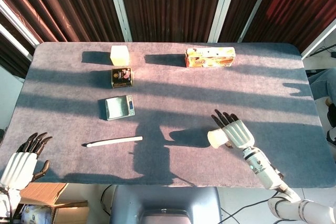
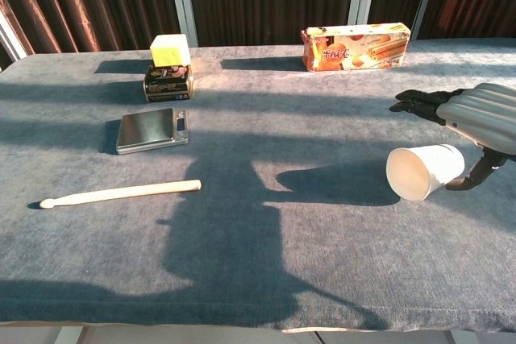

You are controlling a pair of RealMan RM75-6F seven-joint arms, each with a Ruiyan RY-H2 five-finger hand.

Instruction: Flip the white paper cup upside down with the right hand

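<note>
The white paper cup [image 1: 217,138] [image 2: 424,172] lies on its side at the front right of the grey table [image 1: 173,93], its mouth facing left. My right hand [image 1: 234,131] [image 2: 477,113] is just beside it with the fingers stretched out straight past the cup. The thumb [image 2: 477,175] sits by the cup's base; whether it touches is unclear. My left hand [image 1: 22,158] hangs off the table's front left corner, fingers apart and holding nothing; only the head view shows it.
A wooden stick [image 1: 113,141] [image 2: 121,192] lies front left. Behind it are a small scale [image 1: 119,107] [image 2: 151,130], a dark tin [image 1: 121,77] and a yellow block [image 1: 119,54]. A biscuit box [image 1: 210,57] [image 2: 355,46] stands at the back.
</note>
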